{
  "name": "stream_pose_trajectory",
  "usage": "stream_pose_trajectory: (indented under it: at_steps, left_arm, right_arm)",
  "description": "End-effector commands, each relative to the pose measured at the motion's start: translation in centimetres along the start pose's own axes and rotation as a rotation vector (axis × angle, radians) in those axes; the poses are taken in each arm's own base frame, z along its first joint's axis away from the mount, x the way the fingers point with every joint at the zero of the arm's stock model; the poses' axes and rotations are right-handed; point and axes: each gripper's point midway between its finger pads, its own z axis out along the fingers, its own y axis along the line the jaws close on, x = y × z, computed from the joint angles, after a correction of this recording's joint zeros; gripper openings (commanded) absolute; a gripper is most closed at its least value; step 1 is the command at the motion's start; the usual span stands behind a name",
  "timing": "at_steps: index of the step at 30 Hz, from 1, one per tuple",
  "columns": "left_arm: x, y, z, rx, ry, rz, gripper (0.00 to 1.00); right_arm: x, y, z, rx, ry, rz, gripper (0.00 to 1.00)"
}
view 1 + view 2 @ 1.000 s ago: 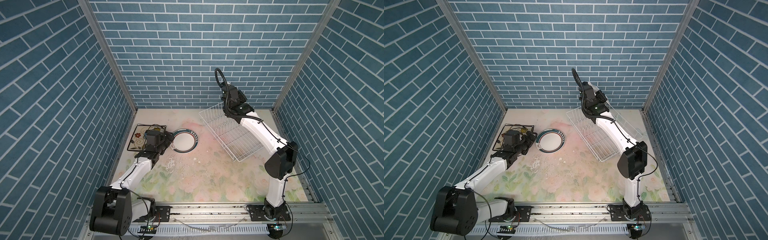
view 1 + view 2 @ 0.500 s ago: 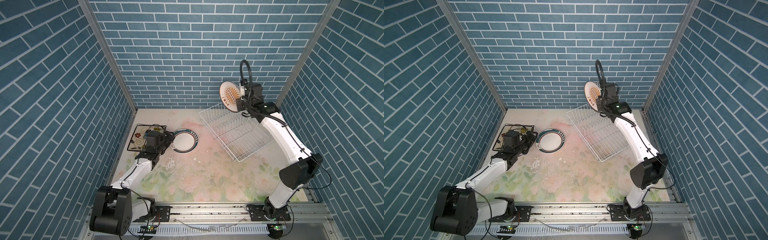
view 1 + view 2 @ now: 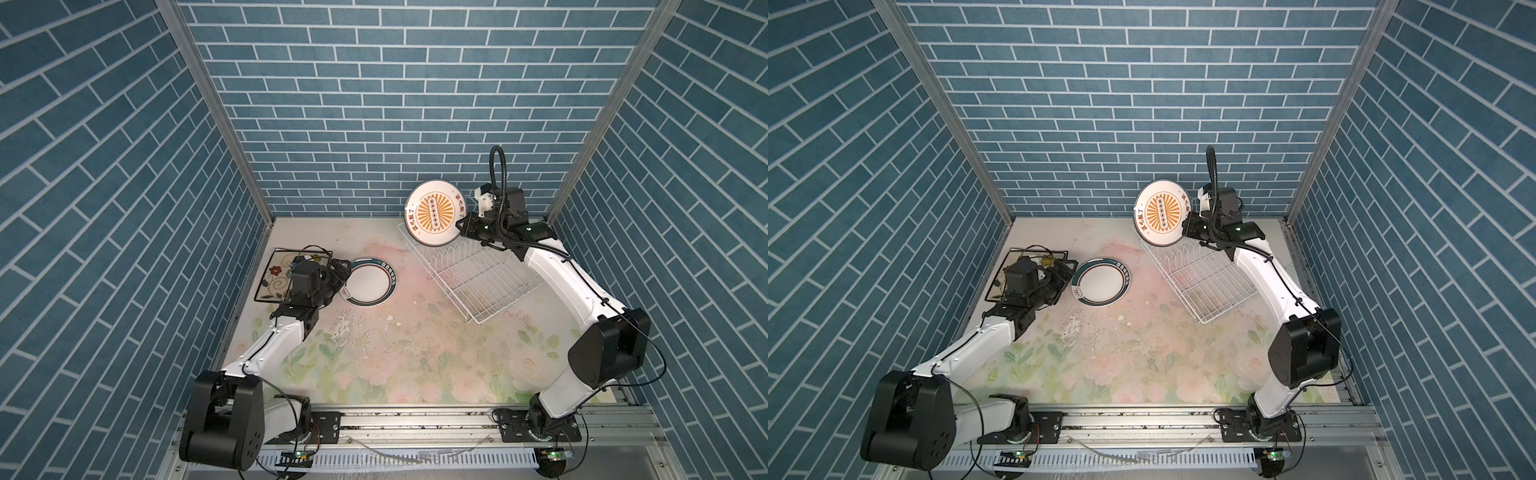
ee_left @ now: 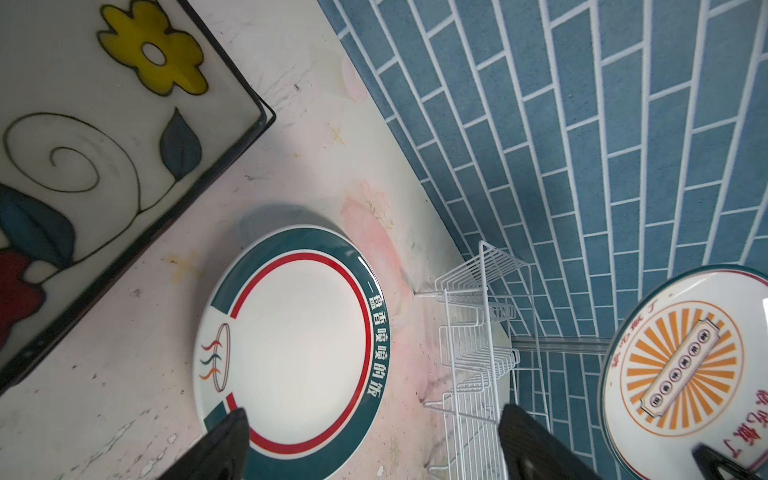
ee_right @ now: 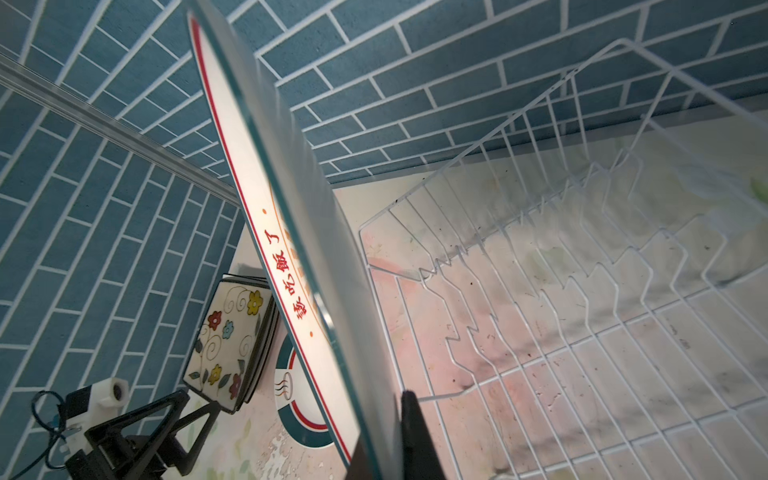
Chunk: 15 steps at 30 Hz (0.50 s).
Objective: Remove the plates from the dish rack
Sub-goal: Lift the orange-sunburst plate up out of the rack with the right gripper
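The sunburst plate (image 3: 435,213) hangs on edge above the empty-looking rack's (image 3: 486,286) far end. The right gripper (image 3: 462,227) pinches its rim, likely so it lifts clear. The left gripper (image 3: 340,272) gapes, holding nothing, beside the green-rimmed plate (image 3: 371,281).

White wire rack (image 3: 478,278), empty, askew on the right of the bench (image 3: 415,353), round sunburst plate (image 3: 435,212) held on edge in the air above its far corner, green-rimmed plate (image 3: 370,281) flat, left of the rack, floral square plates (image 3: 276,276) stacked flat just beside it
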Motion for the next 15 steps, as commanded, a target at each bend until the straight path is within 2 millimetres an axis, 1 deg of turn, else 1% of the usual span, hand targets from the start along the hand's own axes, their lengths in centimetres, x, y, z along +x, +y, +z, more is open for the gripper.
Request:
stream_pose_trajectory:
  at_steps: [1,7,12,15]
  left_arm:
    - [0.3,-1.0,0.3,0.085,0.012,0.022,0.95]
    - [0.5,-2.6,0.5,0.172,0.03,0.036,0.95]
    - [0.8,-4.4,0.9,0.259,0.068,0.054,0.94]
    - [1.1,-5.1,1.2,0.308,0.09,0.042,0.92]
  right_arm:
    - [-1.0,2.2,0.5,-0.141,-0.023,0.104,0.0]
    - [1.6,2.7,2.4,-0.252,0.058,0.221,0.0]
    - [3.0,2.8,3.1,-0.26,0.113,0.232,0.0]
    - [4.2,2.9,3.6,-0.259,0.14,0.233,0.0]
